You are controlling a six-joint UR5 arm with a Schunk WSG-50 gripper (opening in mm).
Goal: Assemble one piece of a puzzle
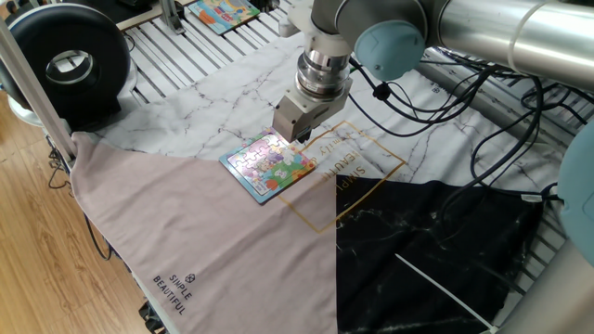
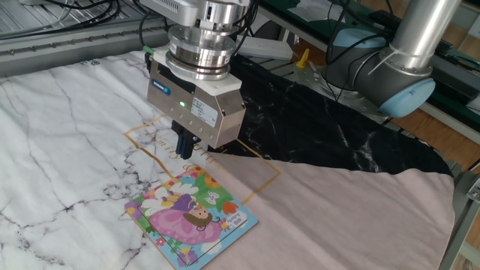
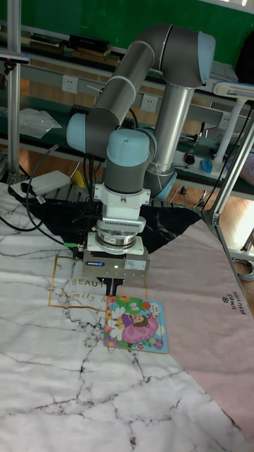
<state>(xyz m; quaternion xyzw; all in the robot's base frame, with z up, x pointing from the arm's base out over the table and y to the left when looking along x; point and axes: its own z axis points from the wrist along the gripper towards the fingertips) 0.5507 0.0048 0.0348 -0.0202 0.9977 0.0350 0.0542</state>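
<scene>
Currently I hold the hand (image 2: 185, 148) low over the tabletop (image 2: 52, 112), just beside the upper corner of the puzzle (image 2: 191, 217), which lies flat where the marble and pink cloths meet. Its dark fingers (image 3: 111, 287) look close together, and they hold no piece. To seat a piece well, I judge that I should align it squarely over its gap, descend slowly and press lightly so the board does not slide.
</scene>
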